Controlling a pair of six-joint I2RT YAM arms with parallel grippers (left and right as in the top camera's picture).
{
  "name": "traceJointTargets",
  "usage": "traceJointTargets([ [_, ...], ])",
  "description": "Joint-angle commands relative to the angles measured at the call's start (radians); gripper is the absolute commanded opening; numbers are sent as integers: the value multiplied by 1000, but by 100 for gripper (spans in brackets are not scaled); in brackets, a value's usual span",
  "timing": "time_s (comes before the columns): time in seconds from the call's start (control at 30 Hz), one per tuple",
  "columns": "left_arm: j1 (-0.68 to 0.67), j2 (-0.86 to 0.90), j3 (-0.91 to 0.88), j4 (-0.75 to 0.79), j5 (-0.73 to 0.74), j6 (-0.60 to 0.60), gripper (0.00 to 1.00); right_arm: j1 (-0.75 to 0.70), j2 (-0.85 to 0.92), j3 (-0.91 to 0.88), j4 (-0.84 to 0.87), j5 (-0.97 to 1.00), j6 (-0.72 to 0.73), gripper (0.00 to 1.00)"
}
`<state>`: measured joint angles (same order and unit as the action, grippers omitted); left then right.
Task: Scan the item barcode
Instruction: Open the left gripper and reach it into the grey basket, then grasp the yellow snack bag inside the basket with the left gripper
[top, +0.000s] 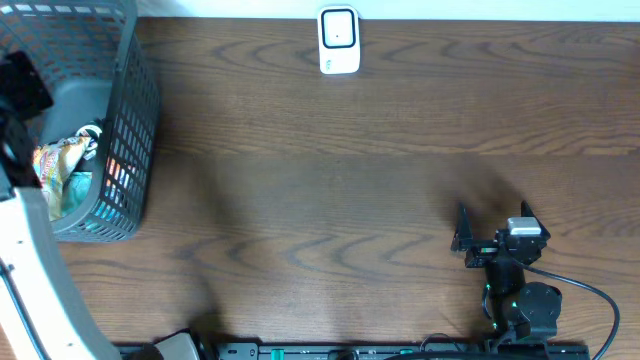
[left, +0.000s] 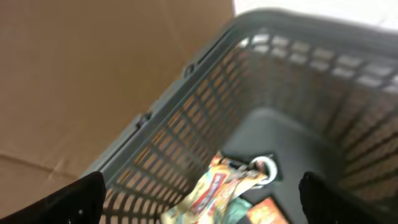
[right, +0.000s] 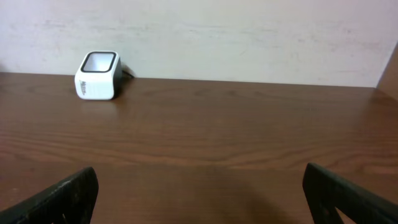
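Surface (overhead): dark wood-grain bench (top: 330, 180), pale wall strip along far edge.
Scanner: white scanner (top: 339, 40) at far edge, well ahead of right hand (top: 493, 215) and off to its left.
Right hand: fingers spread wide, holding nothing, low over bench by near edge.
Basket: grey mesh basket (top: 135, 120) at far-left corner, well apart from right hand. Left arm (top: 30, 250) leans over it.
Goods: colourful packet (top: 62, 160) inside basket w/ other packs under it. Can't separate them from up here.
Left wrist view: left hand (left: 202, 208) hangs above basket interior, fingertips at the two bottom corners of frame, set wide apart, gripping nothing.
Item place: packet lies below and btwn the fingers, close to basket's mesh wall. Orange pack (left: 268, 213) just beside it toward the right-side finger. Small silvery ring (left: 264, 165) at its far end.
Handling (judgement): prob light, soft, crinkly film. Will flex and may slip. Doesn't look fragile. Barcode not visible yet.
Grip spot (judgement): pinch across the narrow width near mid-body, not the loose end, so it hangs flat for the scanner.
Right wrist view: scanner sits ahead-left of right hand, near the wall, dark window showing. Fingertips at both bottom corners, far apart, empty.
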<state>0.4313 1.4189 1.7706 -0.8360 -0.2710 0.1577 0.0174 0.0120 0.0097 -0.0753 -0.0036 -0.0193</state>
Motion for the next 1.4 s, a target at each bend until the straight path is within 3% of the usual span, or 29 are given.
traceJointTargets([
  [0.0, 2, -5, -3, 9, -53, 2, 98, 3, -6, -3, -2, 1, -12, 99],
  [0.17, 3, 23, -9, 24, -53, -32, 98, 3, -6, -3, -2, 1, -12, 99],
  [0.43, 17, 157, -205, 15, -67, 263, 98, 3, -6, -3, -2, 1, -12, 99],
  [0.63, 23, 215, -326, 135, -257, 317, 98, 3, -6, -3, -2, 1, -12, 99],
  [0.83, 58, 289, -336, 172, -241, 321, 98, 3, -6, -3, -2, 1, -12, 99],
  [1.1, 105, 389, -340, 157, -31, 335, 98, 3, -6, -3, -2, 1, -12, 99],
  [1.37, 116, 465, -342, 170, -30, 358, 98, 3, -6, -3, -2, 1, -12, 99],
])
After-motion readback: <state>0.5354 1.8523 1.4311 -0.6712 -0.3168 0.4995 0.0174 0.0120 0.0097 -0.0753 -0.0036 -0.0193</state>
